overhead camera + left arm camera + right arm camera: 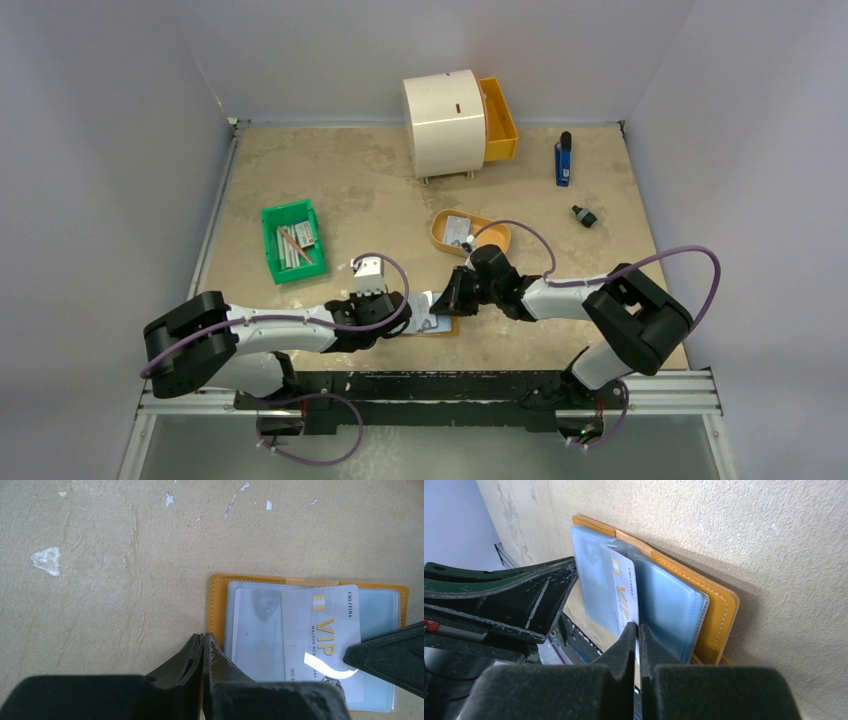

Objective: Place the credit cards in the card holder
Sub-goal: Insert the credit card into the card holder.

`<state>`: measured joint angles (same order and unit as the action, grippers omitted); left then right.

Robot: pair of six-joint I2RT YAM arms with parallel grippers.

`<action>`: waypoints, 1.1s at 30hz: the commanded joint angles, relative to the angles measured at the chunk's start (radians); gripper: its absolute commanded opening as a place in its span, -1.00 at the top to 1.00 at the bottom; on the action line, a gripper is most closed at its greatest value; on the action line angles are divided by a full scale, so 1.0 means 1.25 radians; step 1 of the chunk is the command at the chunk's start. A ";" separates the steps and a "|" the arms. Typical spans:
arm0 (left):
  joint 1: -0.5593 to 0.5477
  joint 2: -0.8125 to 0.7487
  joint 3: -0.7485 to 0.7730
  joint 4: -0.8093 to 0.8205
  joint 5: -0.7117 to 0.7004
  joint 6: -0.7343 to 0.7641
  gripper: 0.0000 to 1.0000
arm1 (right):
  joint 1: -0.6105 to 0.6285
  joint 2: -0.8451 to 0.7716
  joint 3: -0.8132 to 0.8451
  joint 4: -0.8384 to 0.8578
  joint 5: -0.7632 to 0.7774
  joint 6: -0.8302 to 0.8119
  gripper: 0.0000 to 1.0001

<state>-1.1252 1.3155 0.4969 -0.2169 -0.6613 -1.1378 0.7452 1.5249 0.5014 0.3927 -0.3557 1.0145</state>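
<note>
The card holder (217,605) lies open at the near middle of the table (330,180); a card (320,625) rests across its sleeves; behind it sits a dish (497,240) holding a second card (458,228); a bin (268,235) stands left; a drawer unit (445,120) stands at the back.

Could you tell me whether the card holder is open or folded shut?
Open: the card holder lies spread on the table, its clear sleeves exposed, with the VIP card resting across them.
</note>
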 commanded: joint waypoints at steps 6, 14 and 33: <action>0.003 0.009 -0.011 0.027 0.025 -0.020 0.97 | 0.002 0.019 0.021 0.006 0.019 -0.002 1.00; 0.003 0.024 -0.003 0.035 0.029 -0.019 0.97 | 0.023 0.033 0.061 -0.037 -0.008 -0.050 1.00; 0.003 0.022 -0.005 0.042 0.034 -0.025 0.97 | 0.030 -0.002 0.119 -0.152 -0.033 -0.112 0.24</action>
<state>-1.1217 1.3300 0.4953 -0.1696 -0.6540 -1.1442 0.7788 1.5620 0.5972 0.2665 -0.3859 0.9211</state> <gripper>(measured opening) 0.018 0.364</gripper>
